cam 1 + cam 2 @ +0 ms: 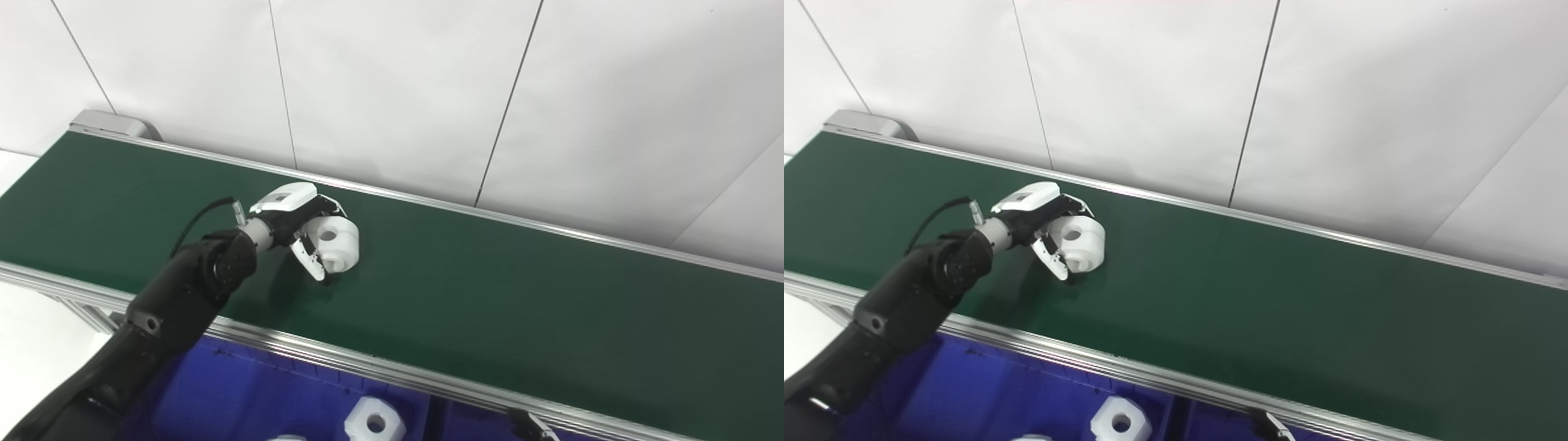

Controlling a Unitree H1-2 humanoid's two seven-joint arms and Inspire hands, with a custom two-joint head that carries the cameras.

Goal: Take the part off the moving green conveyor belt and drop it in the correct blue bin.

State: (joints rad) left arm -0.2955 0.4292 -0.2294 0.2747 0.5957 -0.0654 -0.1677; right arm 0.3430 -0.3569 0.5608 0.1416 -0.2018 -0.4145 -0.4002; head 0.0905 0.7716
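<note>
We find no legible text, brand, number or sign. The left hand carries a small grey label on its white back, too blurred to read.

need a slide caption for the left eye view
Left hand closes around a white part on the green conveyor belt, above a blue bin.

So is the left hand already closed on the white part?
Yes, it looks so: the left hand has fingers on both sides of the part, on the belt.
</note>
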